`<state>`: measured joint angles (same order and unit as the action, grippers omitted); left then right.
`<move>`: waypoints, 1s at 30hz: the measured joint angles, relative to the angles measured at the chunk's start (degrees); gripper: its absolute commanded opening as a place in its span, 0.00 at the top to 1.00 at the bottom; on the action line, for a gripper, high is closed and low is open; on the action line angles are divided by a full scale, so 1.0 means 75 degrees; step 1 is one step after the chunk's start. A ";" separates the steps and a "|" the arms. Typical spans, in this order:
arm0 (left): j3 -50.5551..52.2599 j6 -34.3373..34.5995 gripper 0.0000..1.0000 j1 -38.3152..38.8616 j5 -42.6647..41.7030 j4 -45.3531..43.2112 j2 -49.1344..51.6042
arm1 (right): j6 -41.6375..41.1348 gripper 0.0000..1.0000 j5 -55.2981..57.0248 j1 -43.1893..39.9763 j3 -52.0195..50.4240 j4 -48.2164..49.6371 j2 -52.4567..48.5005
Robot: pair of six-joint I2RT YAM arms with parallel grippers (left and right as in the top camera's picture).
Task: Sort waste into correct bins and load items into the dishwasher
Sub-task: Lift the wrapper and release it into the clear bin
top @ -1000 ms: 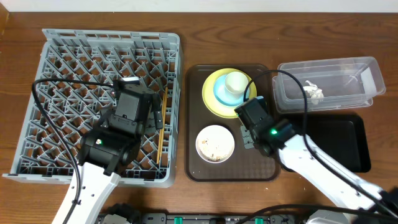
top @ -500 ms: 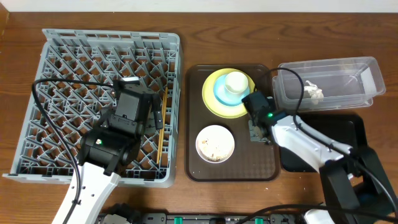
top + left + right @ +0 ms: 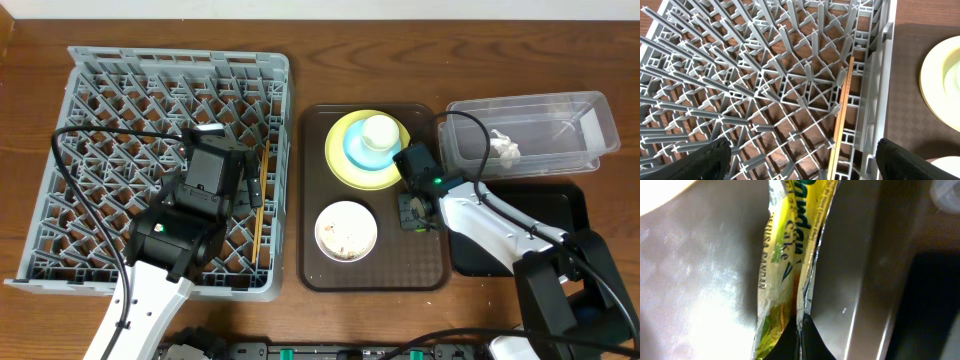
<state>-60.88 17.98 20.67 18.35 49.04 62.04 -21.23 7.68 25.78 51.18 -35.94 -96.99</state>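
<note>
My right gripper [image 3: 800, 327] is shut on the edge of the yellow-green snack wrapper [image 3: 785, 255], low over the brown serving tray [image 3: 425, 262]. In the overhead view this gripper [image 3: 412, 210] sits right of the white bowl [image 3: 346, 230], which holds beige food scraps. The white cup [image 3: 380, 131] stands in the light blue bowl [image 3: 358, 150] on the yellow-green plate [image 3: 340, 165]. My left gripper [image 3: 805, 162] is open and empty above the grey dish rack [image 3: 120, 90]. The chopsticks [image 3: 842, 115] lie along its right wall. The crumpled white tissue [image 3: 505, 150] is in the clear tub [image 3: 560, 125].
The black tray [image 3: 562, 215] lies below the clear tub at the right, partly under my right arm. A black cable loops over the tub's left end and another over the rack. The rack's right wall stands close to the brown tray's left edge.
My right arm has swung so that its wrist now comes in from the right, and the gripper has shifted slightly right over the wrapper. The left arm has not moved.
</note>
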 measured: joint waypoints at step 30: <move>0.0000 0.0000 0.07 0.0000 0.0000 0.0000 0.0000 | 0.0408 0.33 -0.0154 -0.3882 0.1472 0.0595 0.1209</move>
<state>-60.88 17.98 20.67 18.35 49.04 62.04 -18.17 6.52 -3.33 62.22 -31.48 -87.92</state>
